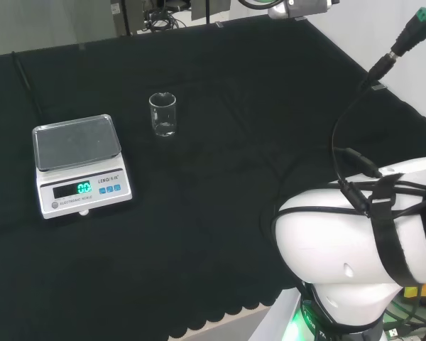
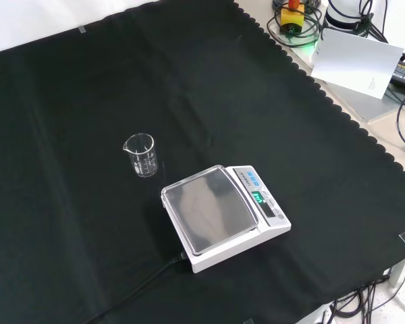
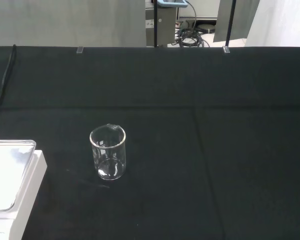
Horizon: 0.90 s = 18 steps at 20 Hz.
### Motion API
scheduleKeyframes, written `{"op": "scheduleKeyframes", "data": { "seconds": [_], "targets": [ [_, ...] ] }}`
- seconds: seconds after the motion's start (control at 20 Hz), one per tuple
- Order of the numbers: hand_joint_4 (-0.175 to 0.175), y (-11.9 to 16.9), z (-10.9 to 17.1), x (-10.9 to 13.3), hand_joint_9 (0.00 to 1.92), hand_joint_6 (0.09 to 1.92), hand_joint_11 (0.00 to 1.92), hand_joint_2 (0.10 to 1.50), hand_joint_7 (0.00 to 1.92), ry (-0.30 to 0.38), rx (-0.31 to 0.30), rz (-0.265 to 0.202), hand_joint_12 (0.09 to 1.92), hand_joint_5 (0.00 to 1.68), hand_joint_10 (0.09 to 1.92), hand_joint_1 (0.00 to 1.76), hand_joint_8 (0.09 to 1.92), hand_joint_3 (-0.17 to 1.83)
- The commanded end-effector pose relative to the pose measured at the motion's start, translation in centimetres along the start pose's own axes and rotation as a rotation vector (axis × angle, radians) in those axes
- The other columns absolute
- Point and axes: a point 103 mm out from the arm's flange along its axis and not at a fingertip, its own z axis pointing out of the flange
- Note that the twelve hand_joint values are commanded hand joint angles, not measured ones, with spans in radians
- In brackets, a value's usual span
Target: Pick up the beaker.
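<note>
A clear glass beaker [image 1: 162, 114] stands upright on the black cloth [image 1: 220, 177] of the worktop, and it looks empty, with nothing touching it. In the head view it sits a little left of centre and toward the far half of the cloth, with the scale [image 1: 79, 165] nearer and to its left, a clear gap of cloth between them. Over to the front view: the beaker [image 2: 141, 154] is left of centre, its spout turned to the left, and the scale [image 2: 222, 213] lies just to its lower right, close but apart. The scale's steel pan [image 2: 208, 208] is bare and its green display is lit. A dark cable [image 2: 136, 285] runs from the scale's near side across the cloth toward the bottom left of that view. From the wrist camera the beaker [image 3: 108, 152] is seen side-on, upright, with a corner of the scale [image 3: 15, 190] beside it. In the head view the arm's big white link [image 1: 355, 241] bulks at the lower right, strapped with black cables, well away from the beaker. As for the hand, I cannot tell whether its fingers are apart or together.
</note>
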Motion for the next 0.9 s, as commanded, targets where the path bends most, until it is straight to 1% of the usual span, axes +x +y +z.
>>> {"op": "scheduleKeyframes", "data": {
  "seconds": [0.05, 0.2, 0.4, 0.5, 0.7, 0.9],
  "targets": [
    [0.025, 0.0, 0.0, 0.0, 0.24, 0.09, 0.03, 0.62, 0.09, -0.011, -0.009, 0.0, 1.44, 0.13, 0.77, 0.22, 0.64, 0.43],
    [0.026, 0.1, 0.0, -0.1, 0.22, 0.09, 0.0, 0.66, 0.08, -0.014, -0.007, 0.004, 1.51, 0.14, 0.8, 0.22, 0.65, 0.34],
    [0.025, 0.2, 0.1, -0.2, 0.22, 0.09, 0.0, 0.67, 0.08, -0.014, -0.012, 0.007, 1.52, 0.14, 0.81, 0.22, 0.65, 0.33],
    [0.025, 0.8, 0.4, -0.1, 0.22, 0.09, 0.0, 0.67, 0.08, -0.017, 0.004, 0.006, 1.52, 0.15, 0.81, 0.22, 0.65, 0.32],
    [0.025, 4.9, 2.5, 0.4, 0.23, 0.09, 0.0, 0.68, 0.08, -0.001, 0.053, 0.0, 1.53, 0.15, 0.81, 0.22, 0.65, 0.29],
    [0.024, 9.8, 5.4, 2.8, 0.23, 0.09, 0.0, 0.69, 0.08, -0.012, 0.088, -0.025, 1.53, 0.14, 0.81, 0.23, 0.65, 0.28]
  ]
}}
